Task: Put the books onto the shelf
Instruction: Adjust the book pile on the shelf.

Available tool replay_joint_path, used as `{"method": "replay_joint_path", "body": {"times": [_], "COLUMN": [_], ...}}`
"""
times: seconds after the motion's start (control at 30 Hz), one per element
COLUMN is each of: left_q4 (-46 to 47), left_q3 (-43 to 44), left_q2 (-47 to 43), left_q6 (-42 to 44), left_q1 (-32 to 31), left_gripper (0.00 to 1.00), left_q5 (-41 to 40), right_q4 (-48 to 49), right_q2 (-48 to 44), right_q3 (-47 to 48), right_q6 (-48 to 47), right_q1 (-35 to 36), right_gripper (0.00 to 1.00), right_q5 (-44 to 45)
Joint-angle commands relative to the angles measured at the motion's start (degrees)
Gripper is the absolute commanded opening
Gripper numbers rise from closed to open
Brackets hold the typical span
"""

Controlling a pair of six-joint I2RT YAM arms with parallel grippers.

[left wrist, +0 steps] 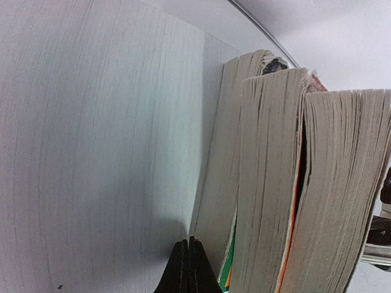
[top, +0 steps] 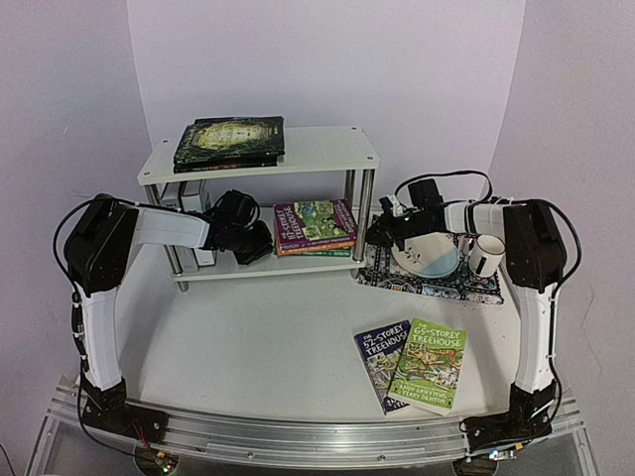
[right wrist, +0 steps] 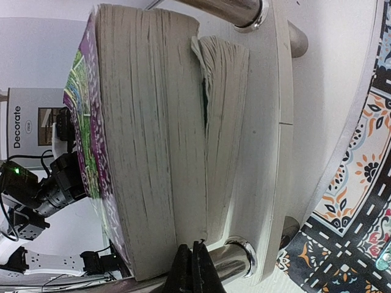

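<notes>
Facing shelf (top: pixel 317 149) lower tier | left gripper (left wrist: pixel 189 267) clenched, empty | right gripper (right wrist: pixel 194 268) clenched, empty | 2 books (top: pixel 427 367) on bench (top: pixel 268 327)

Pale lilac walls (top: pixel 327 59) close in on three sides; a white table (top: pixel 258 337) fills the foreground; an aluminium rail (top: pixel 317 433) edges its near side; light is soft, even.

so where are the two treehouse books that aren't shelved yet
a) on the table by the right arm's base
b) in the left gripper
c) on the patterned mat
a: the two Treehouse paperbacks lie flat on the table, overlapping, near the right arm's base.
</notes>
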Motion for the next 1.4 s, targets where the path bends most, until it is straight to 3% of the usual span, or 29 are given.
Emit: {"method": "replay_joint_path", "body": {"times": [0.0,0.57,0.93,1.37], "left_q4": [0.3,0.3,0.0,-0.6], "left_q3": [2.7,2.3,1.3,2.2], "left_q2": [-0.3,-1.3,-2.7,-2.6], "left_q6": [0.6,0.6,1.2,1.6], "left_q1": [-0.3,-1.5,-1.6,-1.6], "left_gripper": [0.00,0.00,0.00,0.00], "left_q5": [1.3,3.3,0.6,-0.1], "right_q4": [-1.3,-3.5,-9.4,-11.7], "right_q2": [1.2,4.0,3.5,7.2], "right_q3": [3.1,7.3,9.8,13.6], "right_q6": [-1.1,-1.3,-5.3,-6.2], "right_q1": [0.8,0.8,-1.5,-0.7], "right_gripper": [0.00,0.00,0.00,0.00], "right_q5": [-3.2,-3.9,0.5,-0.9]}}
